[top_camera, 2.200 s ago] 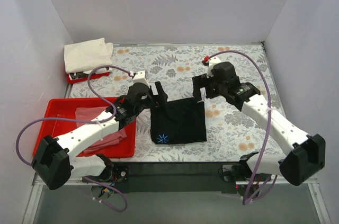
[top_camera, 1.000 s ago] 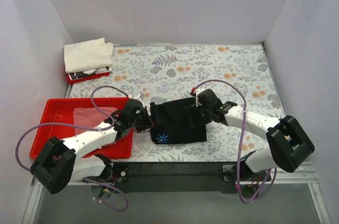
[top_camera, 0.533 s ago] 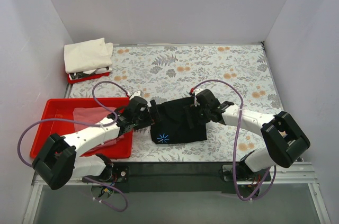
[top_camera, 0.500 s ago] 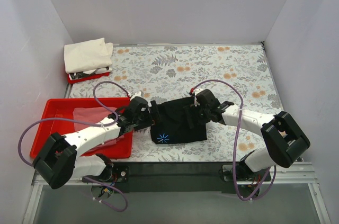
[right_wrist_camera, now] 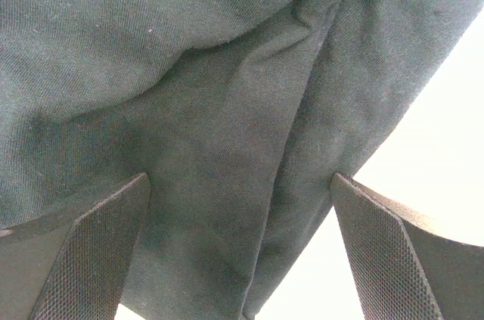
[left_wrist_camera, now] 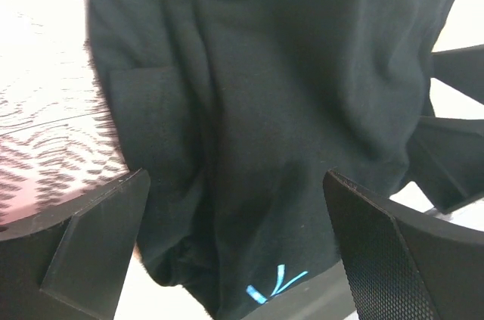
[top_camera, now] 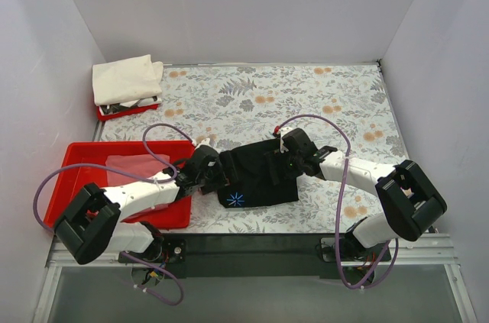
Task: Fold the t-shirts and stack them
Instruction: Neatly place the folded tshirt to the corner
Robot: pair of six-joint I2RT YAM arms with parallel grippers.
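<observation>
The left pincer [top_camera: 220, 173] is released: its two fingers [left_wrist_camera: 98, 237] stand wide apart, and the cloth of the black t-shirt [top_camera: 256, 178] fills the space between them without being pressed. This pincer is low at the left edge of the shirt, close to the desk [top_camera: 306, 101]. The right pincer [top_camera: 284, 164] is released as well. In its wrist view the fingers [right_wrist_camera: 91, 252] are far from each other, and a fold of the black cloth runs down between them. It is at the right upper part of the same shirt, so the two pincers face each other across it.

The black t-shirt lies near the front middle of the flowered desk, in a rough square with some wrinkles. A small blue mark [top_camera: 235, 199] shows near its lower left corner.

To the left of the left arm is a red tray [top_camera: 84, 151] at the front left of the desk, and the pink t-shirt [top_camera: 126, 166] lies inside it, partly hidden by the arm. Well apart, in the far left corner, the cream t-shirt [top_camera: 124, 79] is folded on a smaller red tray [top_camera: 114, 111], of which only the front edge shows.
</observation>
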